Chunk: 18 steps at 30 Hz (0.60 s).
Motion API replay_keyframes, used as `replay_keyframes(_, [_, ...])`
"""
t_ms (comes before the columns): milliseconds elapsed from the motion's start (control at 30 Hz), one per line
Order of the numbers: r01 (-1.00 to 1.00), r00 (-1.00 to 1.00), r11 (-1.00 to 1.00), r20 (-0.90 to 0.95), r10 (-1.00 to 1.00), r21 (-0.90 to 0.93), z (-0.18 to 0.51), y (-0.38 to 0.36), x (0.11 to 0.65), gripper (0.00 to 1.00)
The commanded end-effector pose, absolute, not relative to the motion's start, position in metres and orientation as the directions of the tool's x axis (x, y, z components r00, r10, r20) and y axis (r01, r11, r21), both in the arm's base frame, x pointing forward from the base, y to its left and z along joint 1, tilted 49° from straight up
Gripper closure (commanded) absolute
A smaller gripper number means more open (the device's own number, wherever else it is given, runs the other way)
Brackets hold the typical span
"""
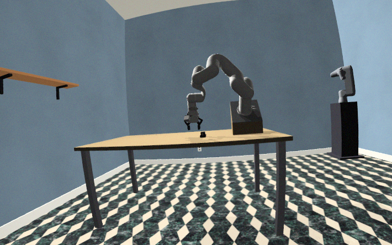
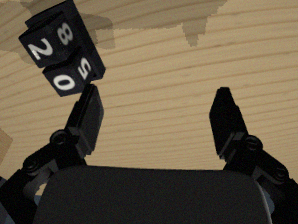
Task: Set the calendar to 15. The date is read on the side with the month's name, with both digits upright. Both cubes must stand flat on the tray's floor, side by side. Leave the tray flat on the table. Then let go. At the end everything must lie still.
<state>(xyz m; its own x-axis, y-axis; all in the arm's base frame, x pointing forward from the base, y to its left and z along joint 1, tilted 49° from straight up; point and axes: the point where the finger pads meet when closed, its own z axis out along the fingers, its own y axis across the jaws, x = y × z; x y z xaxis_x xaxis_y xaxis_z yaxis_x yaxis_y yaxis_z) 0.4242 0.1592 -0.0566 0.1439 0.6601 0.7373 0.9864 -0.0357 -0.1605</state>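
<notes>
Gripper (image 2: 160,119) spread wide, empty, hovering above wooden table (image 1: 148,141), fingers down, likely lining up for pick. Calendar cubes (image 2: 61,47) sit off to upper left in wrist view, beyond left fingertip, not between jaws. Digits 2 and 0 on one side, 8 and 5 on the adjacent one. Tray not discernible. Needs lateral shift before descent.

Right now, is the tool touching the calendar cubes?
Apart. The exterior view shows the tool hanging open above the table, with blue wall between its fingertips and the calendar cubes, which sit lower and to the side.
</notes>
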Motion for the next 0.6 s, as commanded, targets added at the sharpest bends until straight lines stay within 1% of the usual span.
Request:
replay_keyframes(0, [0.978, 0.193, -0.069, 0.728, 0.658, -0.196, -0.059, 0.155, 0.427, 0.00])
replay_keyframes(167, [0.927, 0.366, -0.187, 0.681, 0.635, -0.324, -0.062, 0.153, 0.427, 0.00])
replay_keyframes(267, [0.925, 0.371, -0.190, 0.679, 0.634, -0.328, -0.062, 0.153, 0.427, 0.00])
replay_keyframes(300, [0.913, 0.399, -0.210, 0.668, 0.628, -0.349, -0.062, 0.153, 0.427, 0.00])
replay_keyframes(400, [0.913, 0.399, -0.210, 0.668, 0.628, -0.349, -0.075, 0.141, 0.429, 0.00])
replay_keyframes(567, [0.913, 0.399, -0.210, 0.668, 0.628, -0.349, -0.075, 0.141, 0.429, 0.00])
